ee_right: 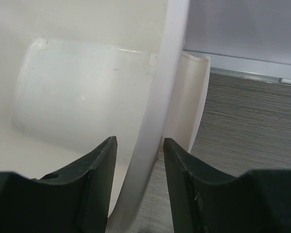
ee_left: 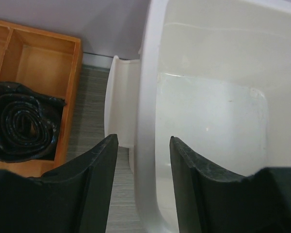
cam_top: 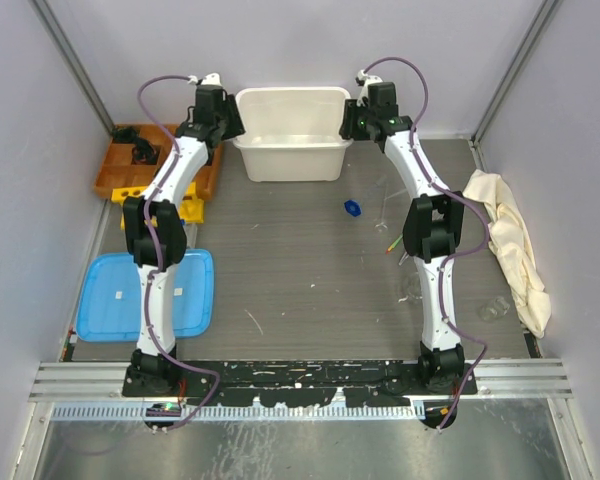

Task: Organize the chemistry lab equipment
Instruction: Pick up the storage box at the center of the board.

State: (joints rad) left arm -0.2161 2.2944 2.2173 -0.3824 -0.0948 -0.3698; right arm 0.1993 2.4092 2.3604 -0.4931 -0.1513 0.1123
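A white plastic bin [cam_top: 290, 160] stands at the back middle of the table. My left gripper [cam_top: 227, 118] is open, its jaws straddling the bin's left rim [ee_left: 148, 73] with gaps on both sides [ee_left: 142, 137]. My right gripper [cam_top: 352, 118] is open and straddles the right rim [ee_right: 172, 58] the same way [ee_right: 139, 140]. The bin looks empty inside. A small blue cap [cam_top: 352, 208] lies on the table in front of the bin. Thin clear glass pieces [cam_top: 384, 216] and a clear flask [cam_top: 494, 310] lie by the right arm. The yellow rack [cam_top: 191, 209] is partly hidden by the left arm. The forceps are out of view.
An orange tray [cam_top: 120, 172] with black parts [ee_left: 19, 121] sits at the back left. A blue lid [cam_top: 145, 295] lies at the front left. A cream cloth [cam_top: 510, 245] is heaped along the right wall. The walls stand close behind the bin.
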